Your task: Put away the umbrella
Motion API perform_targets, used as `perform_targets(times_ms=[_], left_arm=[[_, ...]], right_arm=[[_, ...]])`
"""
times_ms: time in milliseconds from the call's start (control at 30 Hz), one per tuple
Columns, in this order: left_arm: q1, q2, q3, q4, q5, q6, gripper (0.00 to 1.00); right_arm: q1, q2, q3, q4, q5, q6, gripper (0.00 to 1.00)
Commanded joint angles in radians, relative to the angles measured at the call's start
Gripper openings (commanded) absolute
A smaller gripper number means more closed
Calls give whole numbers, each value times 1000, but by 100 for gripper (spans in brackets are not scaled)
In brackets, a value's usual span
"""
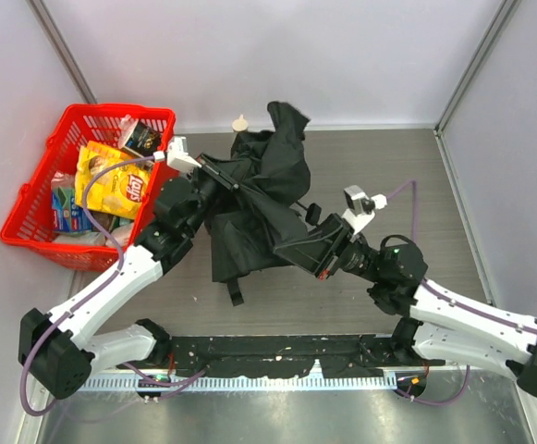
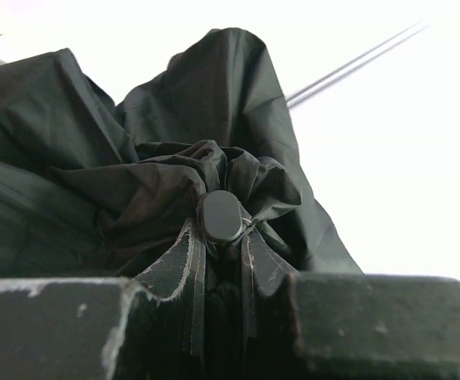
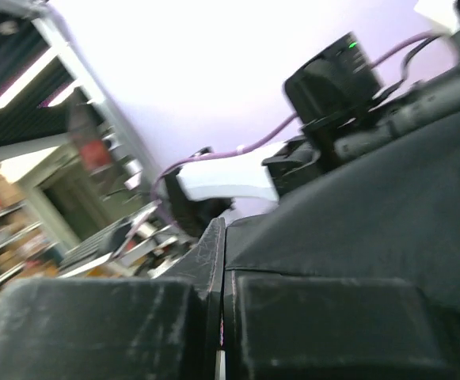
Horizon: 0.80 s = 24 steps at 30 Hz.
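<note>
The umbrella (image 1: 259, 185) is a crumpled heap of black fabric in the middle of the table, part of it raised, with a strap (image 1: 234, 291) trailing toward the near edge. My left gripper (image 1: 214, 174) is at its upper left. In the left wrist view that gripper (image 2: 222, 237) is shut on the bunched top of the umbrella (image 2: 174, 182), just below a black oval cap (image 2: 220, 215). My right gripper (image 1: 296, 252) is at the lower right edge of the fabric, which stretches taut toward it. In the right wrist view its jaws (image 3: 223, 237) are pressed together, with the black fabric (image 3: 372, 214) running into the seam.
A red basket (image 1: 120, 109) holding snack bags stands at the back left, close behind my left arm. A small beige object (image 1: 240, 121) sits by the back wall. Walls close the table on the left, back and right.
</note>
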<state>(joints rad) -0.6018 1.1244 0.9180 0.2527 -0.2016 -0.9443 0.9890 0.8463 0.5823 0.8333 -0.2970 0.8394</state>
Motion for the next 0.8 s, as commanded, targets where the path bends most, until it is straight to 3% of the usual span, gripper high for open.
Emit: perform_targets(times_ms=[0, 67, 167, 267, 300, 333, 367, 400, 433, 500, 600, 767], left_arm=[[19, -54, -16, 290, 19, -112, 0], [20, -61, -48, 360, 50, -143, 0], [20, -61, -103, 489, 50, -165, 0], [20, -66, -119, 508, 28, -143, 0], [20, -67, -123, 510, 16, -140, 0], [19, -67, -128, 519, 5, -140, 0], [19, -63, -133, 526, -4, -143, 0], [20, -63, -131, 528, -8, -140, 0], [20, -61, -128, 524, -12, -139, 0], [20, -60, -126, 530, -10, -136, 0], [20, -55, -123, 528, -9, -128, 0], [19, -60, -120, 514, -24, -113, 0]], right_arm=[[13, 135, 8, 413, -336, 265, 0], [16, 184, 22, 370, -347, 302, 1], [46, 214, -2, 343, -308, 284, 13], [132, 160, 8, 128, -185, 55, 32], [195, 143, 22, -45, -89, -17, 38], [224, 116, 45, -104, -43, -125, 43], [287, 97, 50, -217, 92, -187, 43], [319, 56, 48, -267, 196, -266, 46], [367, 7, 18, -289, 363, -289, 55], [382, -41, 16, -368, 532, -315, 67], [382, -58, 30, -442, 601, -327, 73], [384, -7, 27, -366, 595, -345, 75]])
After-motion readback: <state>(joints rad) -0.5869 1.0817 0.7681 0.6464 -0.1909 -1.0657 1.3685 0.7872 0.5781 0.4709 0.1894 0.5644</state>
